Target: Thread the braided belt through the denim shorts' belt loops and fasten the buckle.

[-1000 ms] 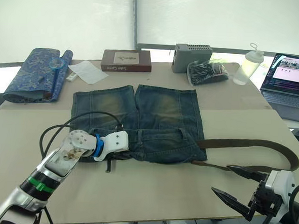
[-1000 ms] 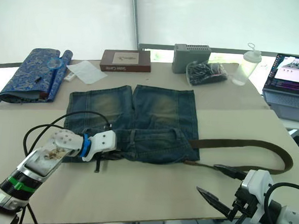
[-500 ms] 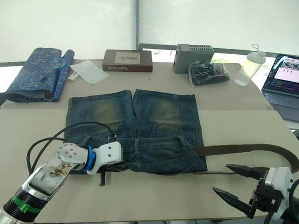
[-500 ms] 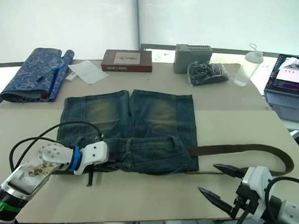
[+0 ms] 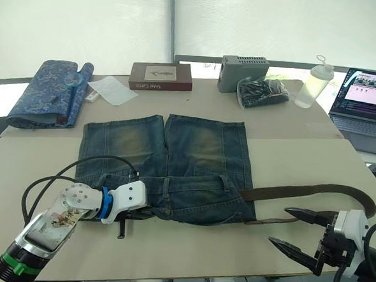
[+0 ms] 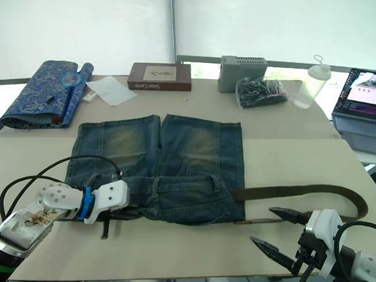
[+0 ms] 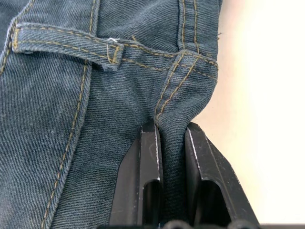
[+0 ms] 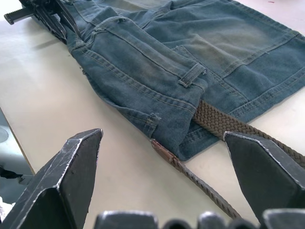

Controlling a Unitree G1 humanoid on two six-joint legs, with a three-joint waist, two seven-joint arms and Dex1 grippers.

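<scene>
Left gripper [image 7: 170,143] pinching the denim shorts [image 5: 174,159] waistband mid-table, right gripper [image 5: 297,234] jaws wide apart near the braided belt [image 5: 313,188], table's right edge.

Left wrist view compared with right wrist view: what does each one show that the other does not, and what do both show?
The left wrist view looks close at the left hand, whose two black fingers pinch a fold of denim at the waistband corner, just below one of the belt loops.

The right wrist view looks past the open right hand, which holds nothing, and shows the braided belt coming out from under the waistband, with its leather-tipped end lying on the table.

Both show the denim shorts.
</scene>
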